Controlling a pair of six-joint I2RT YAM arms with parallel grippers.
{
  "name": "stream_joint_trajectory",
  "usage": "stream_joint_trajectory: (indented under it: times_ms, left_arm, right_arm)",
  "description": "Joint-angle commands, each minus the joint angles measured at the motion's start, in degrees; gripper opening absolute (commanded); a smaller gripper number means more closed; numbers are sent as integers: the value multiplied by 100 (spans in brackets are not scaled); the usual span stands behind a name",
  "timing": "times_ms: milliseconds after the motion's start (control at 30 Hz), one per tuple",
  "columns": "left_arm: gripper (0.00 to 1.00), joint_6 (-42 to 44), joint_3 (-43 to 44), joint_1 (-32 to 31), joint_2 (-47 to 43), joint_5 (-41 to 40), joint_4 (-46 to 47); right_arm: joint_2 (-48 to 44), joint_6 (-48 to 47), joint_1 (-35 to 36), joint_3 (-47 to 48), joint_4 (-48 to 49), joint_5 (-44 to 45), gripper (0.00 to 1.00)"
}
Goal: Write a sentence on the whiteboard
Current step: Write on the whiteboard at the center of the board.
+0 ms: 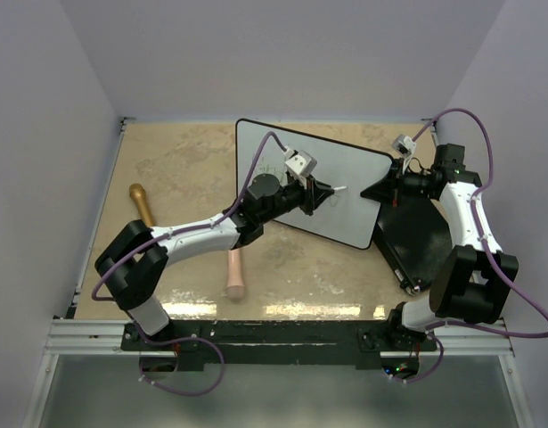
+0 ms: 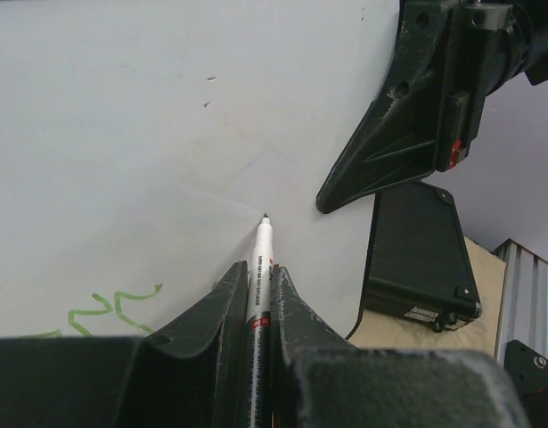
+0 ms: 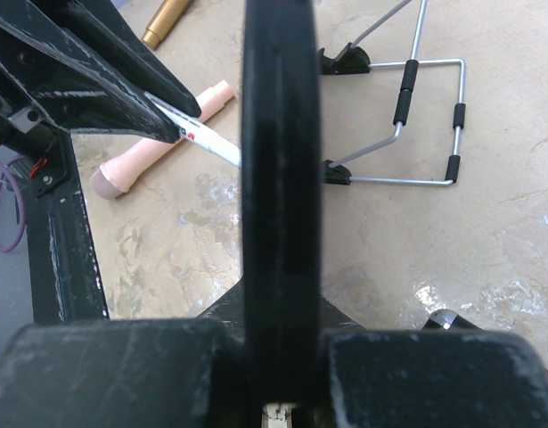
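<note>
Top view: whiteboard (image 1: 354,174) sits mid-table, its writing faint. Left wrist view: left gripper (image 2: 258,275) clamps marker (image 2: 263,236); green sentence (image 2: 113,312) is cut off (lower edge). Right wrist view: right gripper (image 3: 280,343) pinches the whiteboard's edge, its face hidden.

Sentence (image 2: 113,310) mostly hidden behind left gripper (image 2: 258,272), prob. unreadable
</note>
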Motion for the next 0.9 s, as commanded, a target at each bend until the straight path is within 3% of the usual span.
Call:
stream_joint_trajectory:
  times_ms: [0, 867]
  left_arm:
    - [0, 176, 231, 8, 45, -127, 50]
    - [0, 335, -59, 25, 45, -223, -222]
  right_arm:
    - [-201, -130, -17, 39, 124, 341, 0]
    - [-209, -121, -17, 39, 116, 333, 0]
